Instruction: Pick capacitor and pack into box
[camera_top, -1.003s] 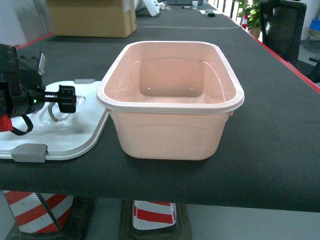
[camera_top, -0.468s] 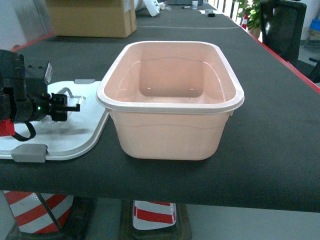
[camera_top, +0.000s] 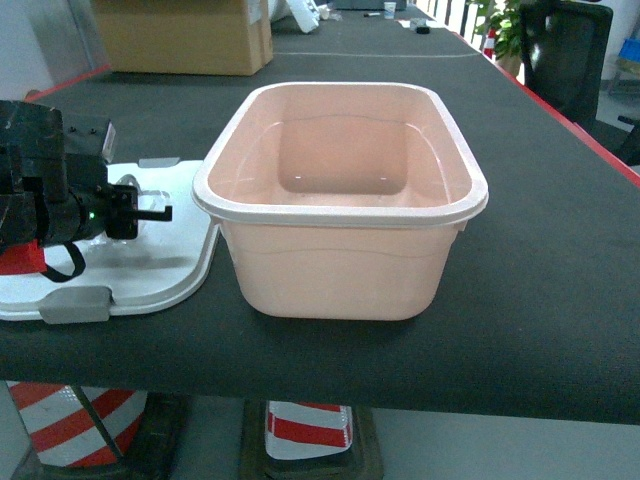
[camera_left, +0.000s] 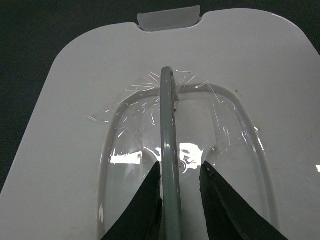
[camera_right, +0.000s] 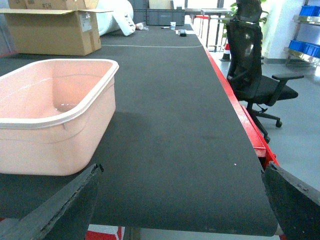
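Observation:
The box (camera_top: 340, 270), a pale peach-pink tub, stands without its lid and with nothing inside in the middle of the black table; its near corner shows as the box (camera_right: 50, 145) in the right wrist view. Its white lid (camera_top: 150, 280) lies flat to its left. My left gripper (camera_top: 160, 212) hovers over the lid (camera_left: 75, 100). The left gripper (camera_left: 180, 165) straddles the upright grey handle (camera_left: 169, 110): one finger touches it, the other stands a little off. My right gripper (camera_right: 182, 167) is wide open over bare table right of the box. No capacitor is in view.
A brown cardboard carton (camera_top: 185, 35) sits at the far left of the table. The table's red right edge (camera_right: 240, 115) has a black office chair (camera_right: 255, 65) just beyond it. Striped traffic cones (camera_top: 80, 420) stand under the table's front.
My left gripper has narrowed its jaws and moved slightly right over the lid's handle. The lid has turned a little counterclockwise. The box has not moved.

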